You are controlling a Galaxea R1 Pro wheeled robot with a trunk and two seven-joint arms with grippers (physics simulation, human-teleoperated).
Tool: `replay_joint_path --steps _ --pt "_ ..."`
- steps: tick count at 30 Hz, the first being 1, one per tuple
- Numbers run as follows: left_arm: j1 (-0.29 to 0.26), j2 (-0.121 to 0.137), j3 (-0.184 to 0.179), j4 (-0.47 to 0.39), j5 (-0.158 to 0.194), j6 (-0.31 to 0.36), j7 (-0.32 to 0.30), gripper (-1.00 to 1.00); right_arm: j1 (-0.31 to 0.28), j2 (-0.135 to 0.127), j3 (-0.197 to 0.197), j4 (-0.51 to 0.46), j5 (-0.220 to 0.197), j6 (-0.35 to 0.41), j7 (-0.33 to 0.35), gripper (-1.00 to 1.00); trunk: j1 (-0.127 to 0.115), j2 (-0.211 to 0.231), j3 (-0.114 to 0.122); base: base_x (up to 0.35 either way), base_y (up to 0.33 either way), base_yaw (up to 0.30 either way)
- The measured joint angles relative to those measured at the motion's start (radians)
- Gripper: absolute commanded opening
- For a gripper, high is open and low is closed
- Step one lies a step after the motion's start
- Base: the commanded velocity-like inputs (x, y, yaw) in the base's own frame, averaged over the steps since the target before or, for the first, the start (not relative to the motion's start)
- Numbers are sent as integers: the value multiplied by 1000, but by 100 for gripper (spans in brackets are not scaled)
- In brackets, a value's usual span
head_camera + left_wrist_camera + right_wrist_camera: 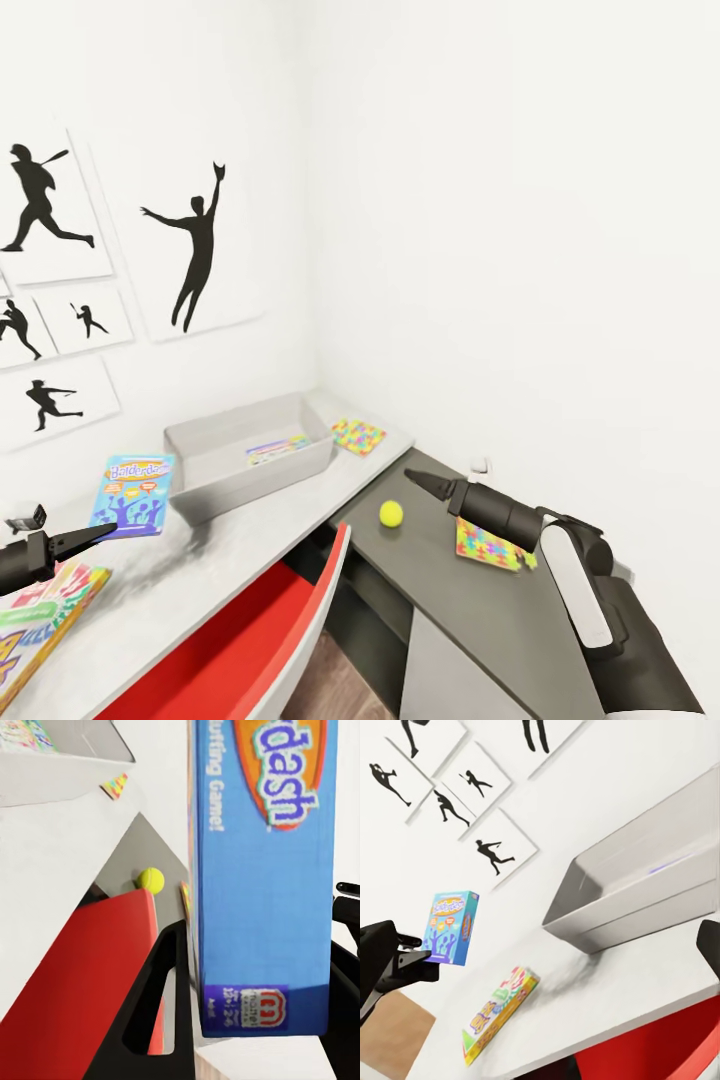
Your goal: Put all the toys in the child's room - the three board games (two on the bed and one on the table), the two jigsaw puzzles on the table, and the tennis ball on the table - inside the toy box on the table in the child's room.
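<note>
My left gripper (95,533) (255,1020) is shut on the blue board game (135,493) (262,870) (450,926), holding it upright in the air just above the light-grey table (240,550), near the toy box (250,455) (637,885). A flat colourful box (278,449) lies inside the toy box. A green-yellow-red board game (40,620) (502,1009) lies on the table's near end. One jigsaw puzzle (358,436) (115,785) lies beyond the box, another (488,545) under my right arm. The tennis ball (391,514) (151,880) rests on the dark section. My right gripper (425,483) hovers open and empty beside the ball.
A red chair (250,640) (82,982) stands tucked against the table's front edge, below my arms. White walls meet in a corner right behind the table, with black silhouette pictures (195,245) on the left wall.
</note>
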State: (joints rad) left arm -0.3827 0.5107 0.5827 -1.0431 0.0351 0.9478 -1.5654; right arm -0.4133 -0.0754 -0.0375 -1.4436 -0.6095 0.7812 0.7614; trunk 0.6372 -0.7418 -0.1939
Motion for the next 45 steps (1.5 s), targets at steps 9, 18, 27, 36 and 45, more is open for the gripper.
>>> replay_joint_path --steps 9,18,27,36,45 --pt "0 0 0 0 0 0 0 -100 0 1 0 0 0 -1 0 100 0 0 0 136 -12 0" --pt "0 0 0 0 -1 -1 0 -100 0 2 0 12 0 -2 0 100 0 0 4 170 29 -83" --pt "0 0 0 0 0 0 0 -100 0 3 0 14 1 -2 0 100 0 0 9 110 19 -84" --pt "0 0 0 0 -1 0 0 -100 0 3 0 14 2 -2 0 100 0 0 15 145 66 -147" --pt "0 0 0 0 0 -1 0 -100 0 3 0 14 3 -2 0 100 0 0 18 49 21 -56"
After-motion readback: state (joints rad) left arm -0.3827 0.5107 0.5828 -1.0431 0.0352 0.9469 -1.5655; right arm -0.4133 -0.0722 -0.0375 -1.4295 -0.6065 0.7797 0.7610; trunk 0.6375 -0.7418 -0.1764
